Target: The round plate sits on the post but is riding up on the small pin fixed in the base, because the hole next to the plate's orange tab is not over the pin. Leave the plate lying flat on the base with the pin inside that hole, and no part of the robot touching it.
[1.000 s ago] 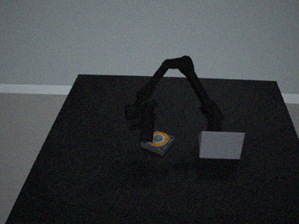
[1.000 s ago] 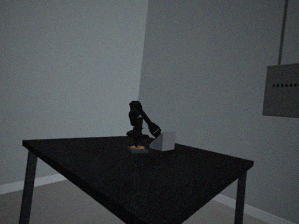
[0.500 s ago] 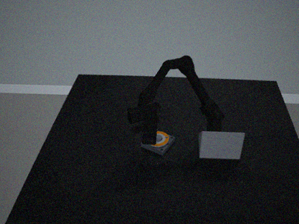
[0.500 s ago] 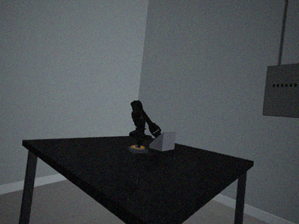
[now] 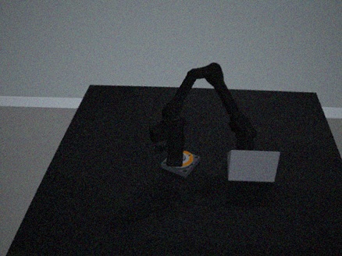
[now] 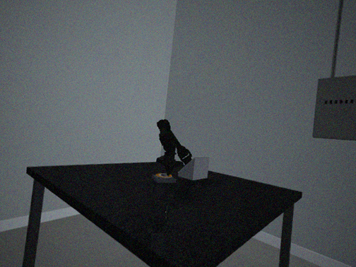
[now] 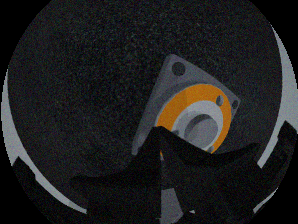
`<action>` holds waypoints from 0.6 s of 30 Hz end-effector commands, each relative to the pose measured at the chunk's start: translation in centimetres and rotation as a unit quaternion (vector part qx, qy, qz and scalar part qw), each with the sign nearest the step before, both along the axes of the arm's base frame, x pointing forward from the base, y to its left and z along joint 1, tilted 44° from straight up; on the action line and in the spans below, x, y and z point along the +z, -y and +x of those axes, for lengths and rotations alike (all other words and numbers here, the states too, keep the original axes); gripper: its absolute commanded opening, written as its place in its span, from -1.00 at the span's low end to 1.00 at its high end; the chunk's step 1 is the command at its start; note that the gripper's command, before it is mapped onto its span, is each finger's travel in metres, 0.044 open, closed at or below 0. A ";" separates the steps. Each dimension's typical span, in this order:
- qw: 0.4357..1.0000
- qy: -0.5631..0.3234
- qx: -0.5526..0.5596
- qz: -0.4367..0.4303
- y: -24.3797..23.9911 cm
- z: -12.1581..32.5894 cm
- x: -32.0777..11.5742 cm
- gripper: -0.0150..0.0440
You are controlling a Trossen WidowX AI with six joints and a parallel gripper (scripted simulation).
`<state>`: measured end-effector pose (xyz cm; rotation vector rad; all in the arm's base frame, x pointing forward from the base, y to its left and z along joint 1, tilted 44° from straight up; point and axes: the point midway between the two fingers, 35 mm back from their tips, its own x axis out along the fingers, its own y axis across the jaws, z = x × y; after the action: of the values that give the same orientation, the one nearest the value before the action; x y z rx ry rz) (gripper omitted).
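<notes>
Jaws fully closed, empty, tips low over orange round plate (image 7: 197, 120).

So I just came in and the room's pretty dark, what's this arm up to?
A single robot arm on a dark table has bent down over a small grey base that carries a round orange plate on a central post. Its tool is shut with nothing in it, and its tips are right at the plate's edge. It looks set to nudge the plate around; whether it touches yet is unclear.
</notes>
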<state>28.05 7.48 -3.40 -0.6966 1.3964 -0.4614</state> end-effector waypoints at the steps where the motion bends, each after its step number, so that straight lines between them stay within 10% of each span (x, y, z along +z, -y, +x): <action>1: 1.000 -0.003 -0.002 0.000 0.1 -0.8 -0.1 -0.49; 18: 1.000 -0.004 -0.002 0.000 0.4 -2.7 -0.1 -0.49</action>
<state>25.94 7.38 -3.44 -0.6969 1.3979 -0.4602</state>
